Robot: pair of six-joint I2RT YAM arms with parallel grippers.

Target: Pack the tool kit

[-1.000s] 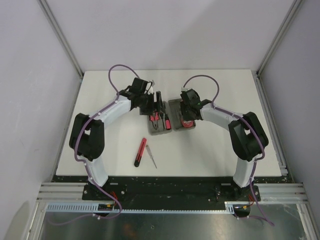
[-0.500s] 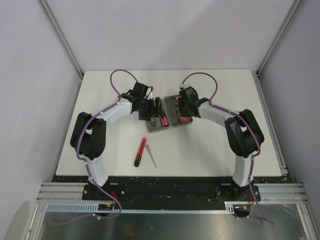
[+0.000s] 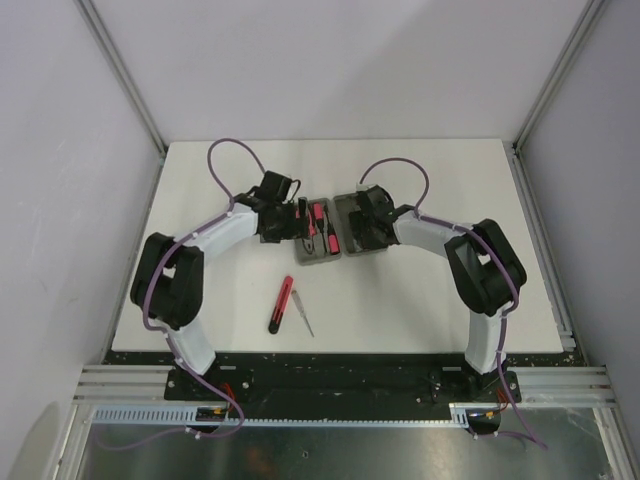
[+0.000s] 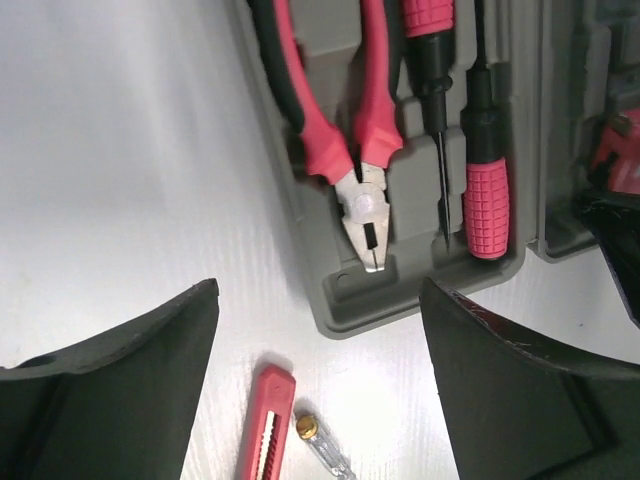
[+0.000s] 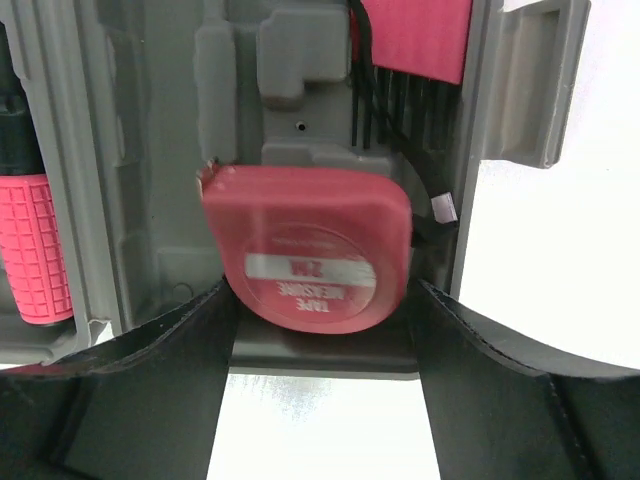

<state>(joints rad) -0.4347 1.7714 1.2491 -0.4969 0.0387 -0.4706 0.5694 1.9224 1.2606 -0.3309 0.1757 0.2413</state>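
Case: small grey rectangular plastic clamshell tool kit [image 3: 320,258] lies open at table centre, halves side by side. The half toward 9 o'clock holds red-and-black pliers [image 4: 362,200] and two red-handled screwdrivers [image 4: 484,200], each in a moulded recess. The half toward 3 o'clock holds a round-cornered red tape measure [image 5: 310,250] and, at its 12 o'clock, a red holder of black keys [image 5: 415,35].

Outside the case, at its 7 o'clock: a red-and-black utility knife [image 3: 281,304] with a slim clear-handled tester screwdriver [image 3: 303,313] just beside it.

Left gripper [image 4: 318,300], at the case's 9 o'clock edge, stands wide and holds nothing. Right gripper [image 5: 322,290] stands wide, straddling the tape measure; contact cannot be judged.
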